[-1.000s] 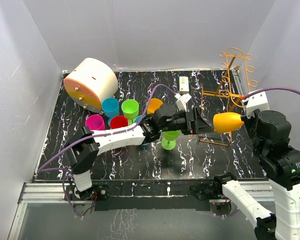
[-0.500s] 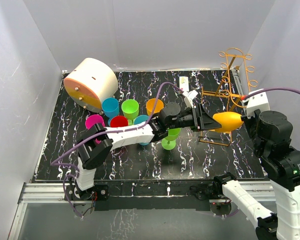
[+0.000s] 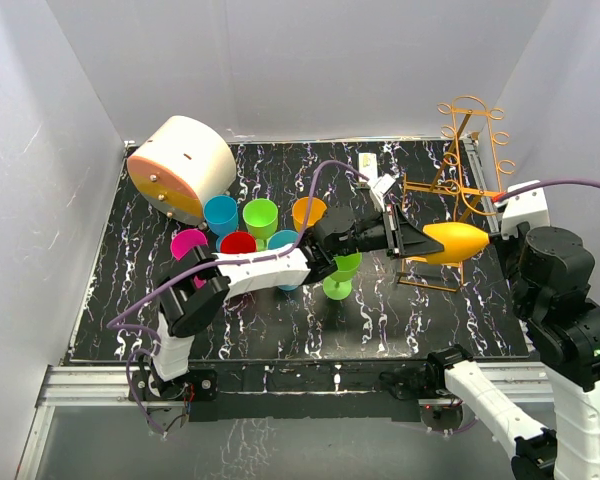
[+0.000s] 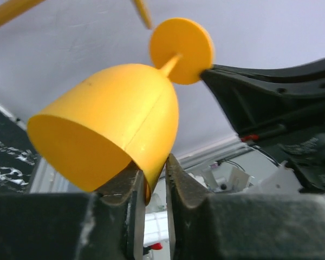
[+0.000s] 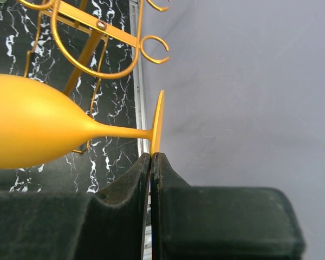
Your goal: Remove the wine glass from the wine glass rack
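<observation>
The yellow-orange wine glass (image 3: 455,242) lies on its side in the air, just in front of the gold wire wine glass rack (image 3: 470,150) at the back right. My left gripper (image 3: 412,243) reaches in from the left and is shut on the bowl's rim. The left wrist view has the rim wall of the wine glass (image 4: 114,124) pinched in the left gripper (image 4: 151,168). My right gripper (image 3: 498,237) is shut on the foot. In the right wrist view the foot of the wine glass (image 5: 32,130) sits edge-on in the right gripper (image 5: 151,157), below the rack (image 5: 92,49).
A cream-and-orange drum (image 3: 180,168) sits at the back left. Blue (image 3: 220,213), green (image 3: 261,215), orange (image 3: 308,211), pink (image 3: 190,244) and red (image 3: 238,244) cups cluster mid-table. A green wine glass (image 3: 338,275) stands under my left arm. A small white box (image 3: 369,166) lies at the back.
My left gripper has moved right to the glass's bowl and gone from open to shut on its rim. The right gripper has kept its hold on the foot.
</observation>
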